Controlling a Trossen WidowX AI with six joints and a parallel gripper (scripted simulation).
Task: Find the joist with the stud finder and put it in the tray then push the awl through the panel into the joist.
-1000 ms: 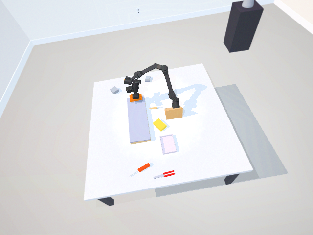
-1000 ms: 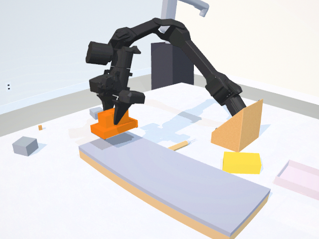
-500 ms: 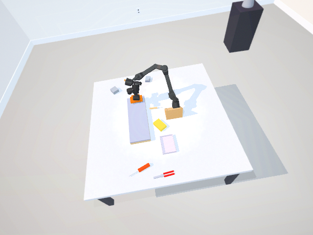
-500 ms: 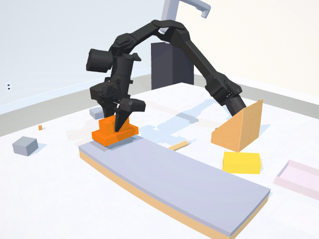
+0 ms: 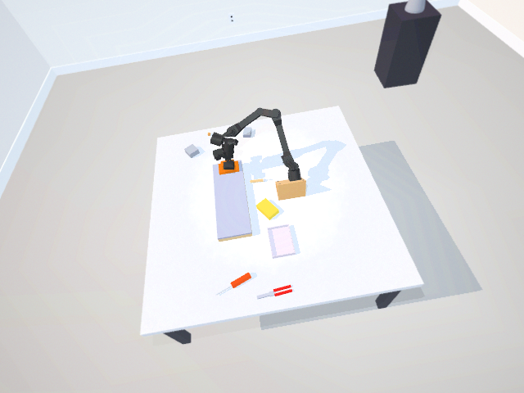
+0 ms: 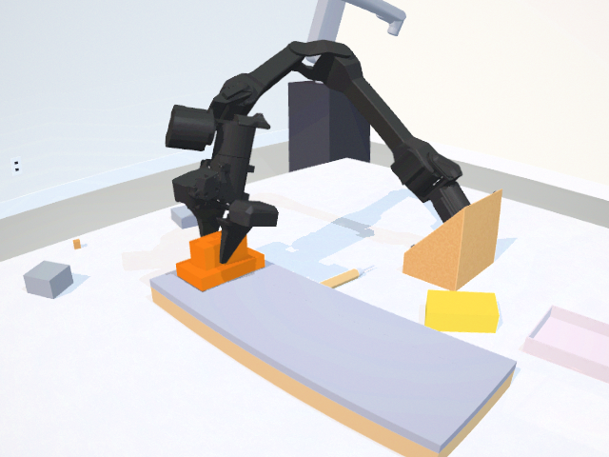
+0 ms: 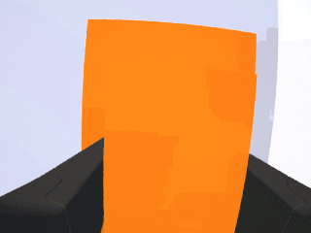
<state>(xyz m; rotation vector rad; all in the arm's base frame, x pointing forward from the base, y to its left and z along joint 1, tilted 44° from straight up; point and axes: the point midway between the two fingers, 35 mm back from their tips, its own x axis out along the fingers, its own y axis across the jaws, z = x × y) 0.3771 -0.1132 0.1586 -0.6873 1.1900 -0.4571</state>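
Observation:
My gripper [image 5: 228,164] [image 6: 215,248] [image 7: 167,149] is shut on the orange stud finder [image 5: 228,171] [image 6: 196,276] [image 7: 170,73]. The stud finder is level, at the far end of the grey-lilac floor panel [image 5: 232,203] [image 6: 320,344] [image 7: 39,73]; it appears to touch the panel top. No hole or mark shows on the visible panel. A tool with a tan handle and thin metal tip, seemingly the awl [image 5: 256,181] [image 6: 342,278], lies beside the panel's right edge. The pale pink tray [image 5: 282,241] [image 6: 570,339] looks empty. The joist is hidden.
A yellow block [image 5: 267,209] [image 6: 461,312] lies between panel and tray. A tan wedge [image 5: 291,189] [image 6: 480,241] stands by the arm's base. Grey blocks [image 5: 191,151] [image 6: 48,279] lie at the back. A red-orange-handled tool [image 5: 241,280] and a red two-handled tool [image 5: 282,290] lie near the front edge.

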